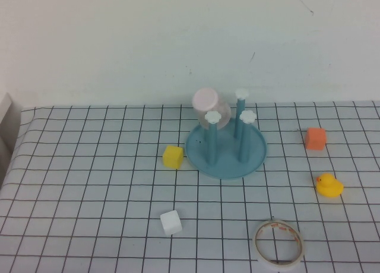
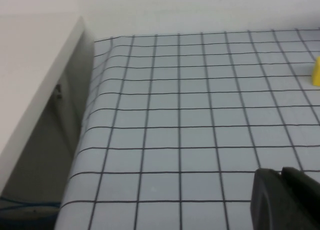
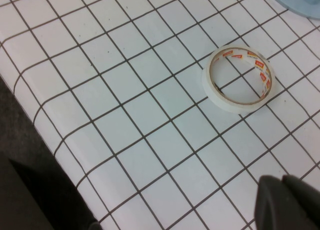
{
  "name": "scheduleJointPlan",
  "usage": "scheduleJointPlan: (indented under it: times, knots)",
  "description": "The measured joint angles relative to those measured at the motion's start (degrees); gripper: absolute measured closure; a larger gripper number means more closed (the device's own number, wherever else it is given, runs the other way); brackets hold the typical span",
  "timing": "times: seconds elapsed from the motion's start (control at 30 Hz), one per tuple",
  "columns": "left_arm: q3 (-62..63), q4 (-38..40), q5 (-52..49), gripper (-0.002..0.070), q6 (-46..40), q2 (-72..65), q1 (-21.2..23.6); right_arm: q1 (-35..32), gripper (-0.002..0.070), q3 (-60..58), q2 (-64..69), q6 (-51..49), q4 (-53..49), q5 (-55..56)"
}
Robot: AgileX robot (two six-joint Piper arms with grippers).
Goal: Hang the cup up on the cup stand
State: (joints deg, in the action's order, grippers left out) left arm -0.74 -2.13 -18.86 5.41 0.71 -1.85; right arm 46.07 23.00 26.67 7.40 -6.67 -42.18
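cup stand (image 1: 225, 160) fourth post hidden inside cup (image 1: 207, 104), tape roll (image 1: 278, 243) fully in view

A yellow block (image 1: 173, 156), white cube (image 1: 170, 222) and tape roll (image 1: 278, 244) lie on the gridded desk (image 1: 89, 184). An orange block (image 1: 315, 138) and yellow duck (image 1: 328, 185) sit right.

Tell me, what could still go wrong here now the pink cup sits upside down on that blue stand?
The cup sits over the back left post of the cup stand and looks a little tilted, so a knock might tip it off. The left gripper and right gripper are both shut, near the table's front corners. The tape roll lies close to the right one; a careless move could push it.
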Motion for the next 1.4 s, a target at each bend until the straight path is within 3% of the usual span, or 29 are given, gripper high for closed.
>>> scheduleJointPlan:
  times: [0.17, 0.57, 1.4]
  knots:
    - [0.0, -0.7, 0.0, 0.0676, 0.2, 0.0, -2.5, 0.0, 0.0678, 0.0, 0.0, 0.0, 0.0, 0.0]
    - [0.0, 4.1, 0.0, 0.0676, -2.3, 0.0, -2.5, 0.0, 0.0678, 0.0, 0.0, 0.0, 0.0, -0.1]
    - [0.0, 4.3, 0.0, 0.0676, -3.2, 0.0, -2.5, 0.0, 0.0678, 0.0, 0.0, 0.0, 0.0, -0.1]
